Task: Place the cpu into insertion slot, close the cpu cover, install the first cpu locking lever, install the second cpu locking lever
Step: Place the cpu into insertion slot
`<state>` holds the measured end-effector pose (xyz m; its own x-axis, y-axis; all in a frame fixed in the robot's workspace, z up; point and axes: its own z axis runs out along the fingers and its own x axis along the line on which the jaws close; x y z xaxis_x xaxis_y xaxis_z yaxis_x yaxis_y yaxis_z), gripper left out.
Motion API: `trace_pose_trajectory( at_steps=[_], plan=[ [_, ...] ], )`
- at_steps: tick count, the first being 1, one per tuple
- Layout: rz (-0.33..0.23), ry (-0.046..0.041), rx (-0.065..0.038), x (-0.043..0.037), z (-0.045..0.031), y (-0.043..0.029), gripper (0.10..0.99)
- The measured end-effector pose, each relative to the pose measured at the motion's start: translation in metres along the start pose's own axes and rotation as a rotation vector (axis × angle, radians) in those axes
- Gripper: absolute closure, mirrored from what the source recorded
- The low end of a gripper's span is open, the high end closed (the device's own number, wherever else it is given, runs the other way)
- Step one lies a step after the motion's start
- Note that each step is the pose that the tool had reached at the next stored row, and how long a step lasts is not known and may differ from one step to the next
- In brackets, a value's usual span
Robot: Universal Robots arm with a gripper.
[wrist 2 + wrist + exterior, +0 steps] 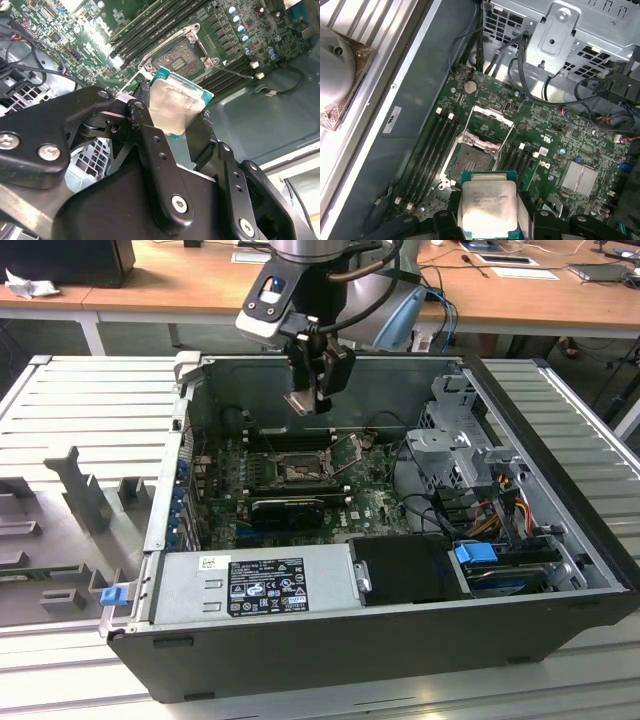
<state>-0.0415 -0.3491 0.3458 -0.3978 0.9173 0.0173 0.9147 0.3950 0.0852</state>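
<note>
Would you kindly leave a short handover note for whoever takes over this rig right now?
The gripper is shut on the cpu, held in the air above the motherboard.
The insertion slot is empty; the cpu cover stands open.
Done: cpu picked up.
Left: seating it, closing the cover, both locking levers.

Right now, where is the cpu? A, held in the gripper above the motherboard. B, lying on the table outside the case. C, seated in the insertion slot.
A: the gripper holds the cpu by its edges, up above the bare insertion slot.
</note>
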Motion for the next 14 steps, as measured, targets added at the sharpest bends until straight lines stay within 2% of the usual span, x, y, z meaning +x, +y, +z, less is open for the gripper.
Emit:
trace_pose_trajectory(
  at_steps=[5, 9, 14],
  plan=[
    [0.035, -0.0029, -0.001, 0.0002, 0.0011, -0.0006, 0.557],
    [0.043, -0.0038, -0.001, 0.0018, 0.0017, -0.0044, 0.557],
    [0.049, -0.0043, -0.001, 0.0022, 0.0022, -0.0054, 0.557]
  ],
)
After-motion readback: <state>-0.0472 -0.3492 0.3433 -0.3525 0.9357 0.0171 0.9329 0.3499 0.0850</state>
